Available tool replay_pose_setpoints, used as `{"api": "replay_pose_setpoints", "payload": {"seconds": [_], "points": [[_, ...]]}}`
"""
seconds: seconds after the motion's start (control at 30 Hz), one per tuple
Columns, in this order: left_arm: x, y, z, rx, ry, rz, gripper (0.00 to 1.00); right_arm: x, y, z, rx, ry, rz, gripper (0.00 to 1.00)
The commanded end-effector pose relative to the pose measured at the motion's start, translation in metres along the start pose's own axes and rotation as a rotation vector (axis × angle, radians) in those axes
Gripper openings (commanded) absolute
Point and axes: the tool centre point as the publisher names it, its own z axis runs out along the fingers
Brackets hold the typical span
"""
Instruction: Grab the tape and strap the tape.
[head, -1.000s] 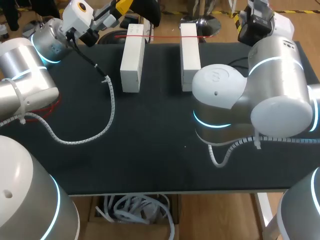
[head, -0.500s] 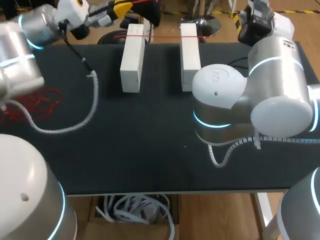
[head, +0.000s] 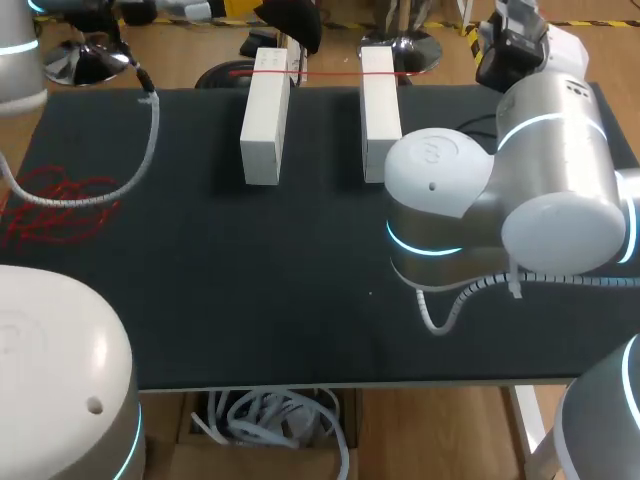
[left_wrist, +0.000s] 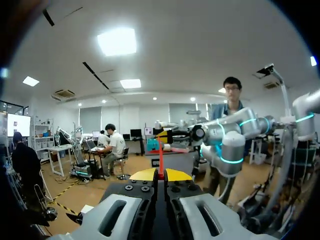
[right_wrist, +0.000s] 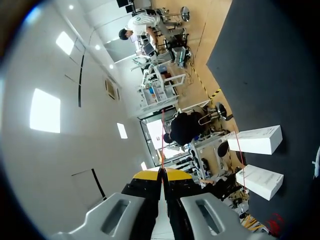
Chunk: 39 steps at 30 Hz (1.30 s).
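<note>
Reading the table (head: 250, 310) as a dial in the head view, a tangle (head: 55, 205) of loose red tape lies at 9 o'clock by the left edge. The left arm (head: 60, 350) fills the 7 o'clock corner. Its coiled cable (head: 153, 135) hangs from 10 o'clock down to the tangle. The left gripper (left_wrist: 160, 174) is past the far edge at 11 o'clock, its yellow tips pinched together on the tape (left_wrist: 160, 150), which runs straight ahead of them.

At 12 o'clock the left block (head: 265, 118) and the right block (head: 380, 100) lie side by side with a lane of bare mat between them. The tape is taut across their far ends. The widest bare mat runs from the centre to the near edge at 6 o'clock.

The right arm (head: 540, 170) covers 2 to 4 o'clock. The right gripper (right_wrist: 161, 173), out at 1 o'clock, is likewise closed on the tape.

In all there are two arms, two grippers, two blocks, one taut tape and one tangle.
</note>
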Motion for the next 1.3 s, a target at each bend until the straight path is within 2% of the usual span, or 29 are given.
{"api": "replay_pose_setpoints", "payload": {"seconds": [0.03,0.1,0.2,0.3,0.43,0.7,0.83,0.9,0.93,0.97,1.0,1.17,1.3], "points": [[-0.001,-0.001,-0.001,-0.012,0.006,-0.001,0.0,0.003,0.0,0.0,0.0,-0.007,-0.002,0.0],[-0.001,-0.001,-0.001,-0.012,0.006,-0.001,0.0,0.003,0.0,0.0,0.0,-0.007,-0.002,0.0],[0.004,-0.024,0.006,-0.258,0.025,-0.067,0.0,0.003,0.0,0.0,0.0,-0.007,-0.002,0.0],[0.009,-0.036,0.019,-0.433,0.03,-0.112,0.0,0.003,0.0,0.0,0.0,-0.007,-0.002,0.0],[0.01,-0.039,0.033,-0.643,0.033,-0.18,0.0,0.003,0.0,0.0,0.0,-0.007,-0.002,0.0],[0.005,-0.037,0.046,-0.935,-0.037,-0.268,0.0,0.003,0.0,0.0,0.0,-0.007,-0.002,0.0],[0.006,-0.035,0.042,-1.024,-0.066,-0.277,0.0,0.003,0.0,0.0,0.0,-0.007,-0.002,0.0],[0.008,-0.034,0.04,-1.015,-0.086,-0.276,0.0,0.003,0.0,0.0,0.0,-0.007,-0.002,0.0],[0.008,-0.034,0.039,-1.073,-0.079,-0.286,0.0,0.003,0.0,0.0,0.0,-0.007,-0.002,0.0],[0.009,-0.033,0.04,-1.09,-0.073,-0.285,0.0,0.003,0.0,0.0,0.0,-0.007,-0.002,0.0],[0.01,-0.033,0.041,-1.066,-0.082,-0.273,0.0,0.003,0.0,0.0,0.0,-0.007,-0.002,0.0],[0.014,-0.037,0.05,-1.137,-0.044,-0.248,0.0,0.003,0.0,0.0,0.0,-0.007,-0.002,0.0],[0.015,-0.043,0.06,-1.103,-0.031,-0.184,0.0,0.003,0.0,0.0,0.0,-0.007,-0.002,0.0]]}}
